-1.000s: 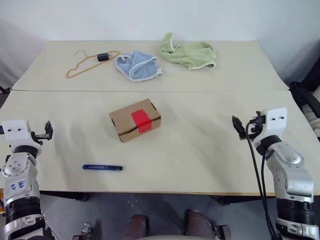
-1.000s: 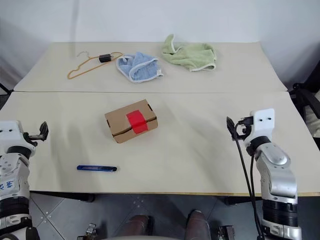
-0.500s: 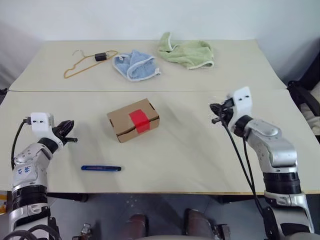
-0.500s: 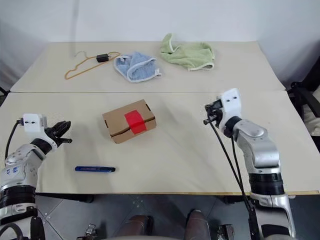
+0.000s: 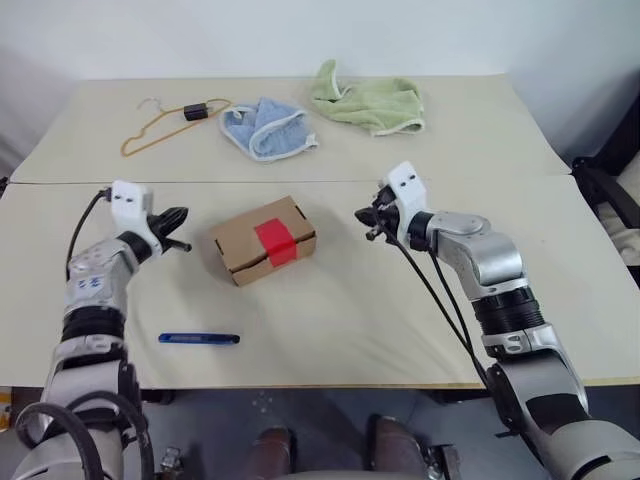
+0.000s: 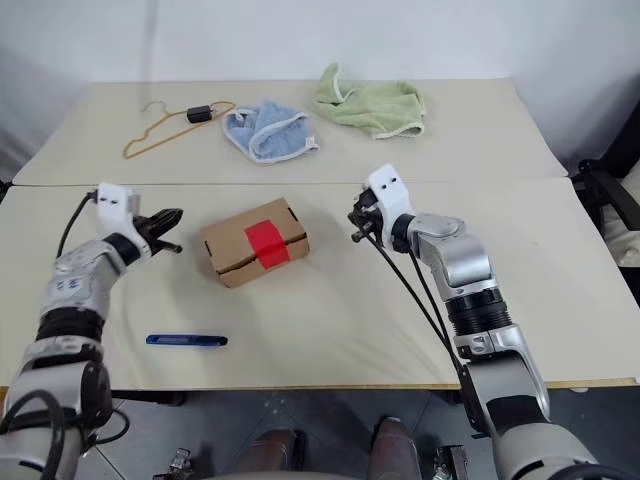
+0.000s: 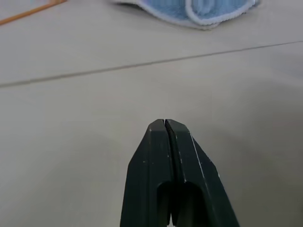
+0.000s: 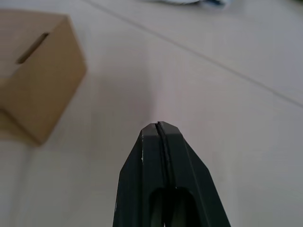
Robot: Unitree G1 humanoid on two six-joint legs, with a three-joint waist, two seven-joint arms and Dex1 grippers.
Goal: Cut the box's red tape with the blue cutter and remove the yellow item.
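Observation:
The small brown cardboard box [image 5: 262, 239] lies closed mid-table, with the red tape [image 5: 274, 242] across its lid seam. Nearer the front edge, left of centre, rests the slim blue cutter [image 5: 198, 338]. My left gripper [image 5: 178, 228] hovers just left of the box, shut with nothing in it; its pressed-together fingers [image 7: 169, 156] show over bare tabletop. My right gripper [image 5: 366, 221] is to the right of the box, also shut and empty, and the box's corner [image 8: 35, 80] shows beyond its fingers [image 8: 161, 151]. The yellow item is hidden.
At the back of the table lie an orange wire hanger [image 5: 160, 125] with a black clip, a blue cloth [image 5: 268, 128] and a green cloth [image 5: 367, 101]. A seam [image 5: 300, 181] runs across the table behind the box. A black cable hangs from my right arm.
Both arms have swung inward from the table's sides toward the box. Both grippers, open a second ago, are now shut. The box and cutter have not moved.

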